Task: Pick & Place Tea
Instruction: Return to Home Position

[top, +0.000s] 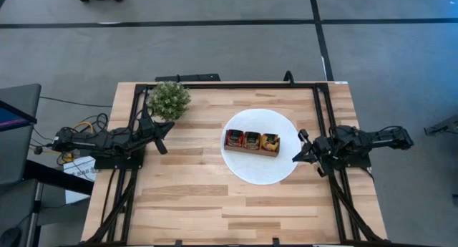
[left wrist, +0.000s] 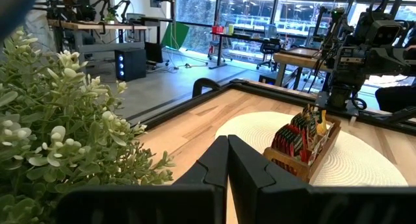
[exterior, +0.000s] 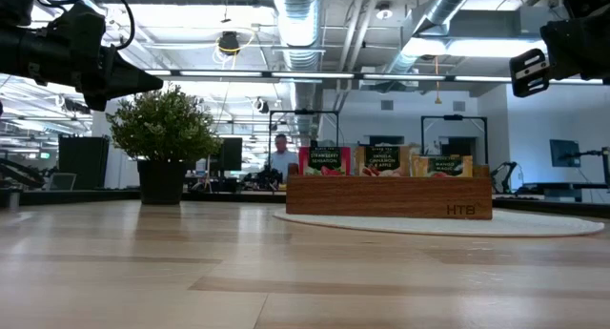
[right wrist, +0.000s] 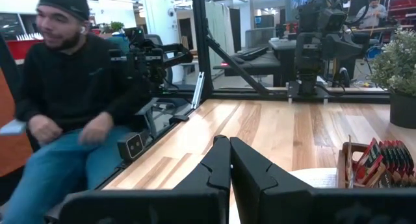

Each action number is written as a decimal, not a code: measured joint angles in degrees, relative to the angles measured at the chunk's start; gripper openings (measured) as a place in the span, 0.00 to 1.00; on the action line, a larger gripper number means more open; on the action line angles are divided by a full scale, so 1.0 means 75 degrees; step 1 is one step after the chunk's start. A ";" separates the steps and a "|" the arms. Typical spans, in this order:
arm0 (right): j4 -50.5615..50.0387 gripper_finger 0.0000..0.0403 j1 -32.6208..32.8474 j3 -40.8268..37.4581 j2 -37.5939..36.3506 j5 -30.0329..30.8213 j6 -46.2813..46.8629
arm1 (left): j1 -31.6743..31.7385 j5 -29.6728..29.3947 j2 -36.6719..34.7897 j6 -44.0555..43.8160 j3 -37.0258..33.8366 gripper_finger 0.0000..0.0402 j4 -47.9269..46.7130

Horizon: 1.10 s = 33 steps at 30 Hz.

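L gripper up at the table's left side, just beside the plant, fingers pressed together, nothing btwn them. R gripper over at the right side, tip near the white plate's rim, clamped tight on nothing too. The tea stands upright in the wooden tray, across 3 compartments, tray mid-plate. Person in dark top seated off the table's edge.
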 joint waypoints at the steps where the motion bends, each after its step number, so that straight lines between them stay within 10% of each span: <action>1: 0.0000 0.00 0.0000 0.0000 0.0000 0.0000 -0.0002 | 0.0001 0.0000 0.0001 0.0000 0.0000 0.00 0.0000; 33: 0.0006 0.00 0.0000 0.0003 0.0001 -0.0006 0.0000 | 0.0961 0.0000 -0.0207 0.0108 -0.0017 0.00 0.0295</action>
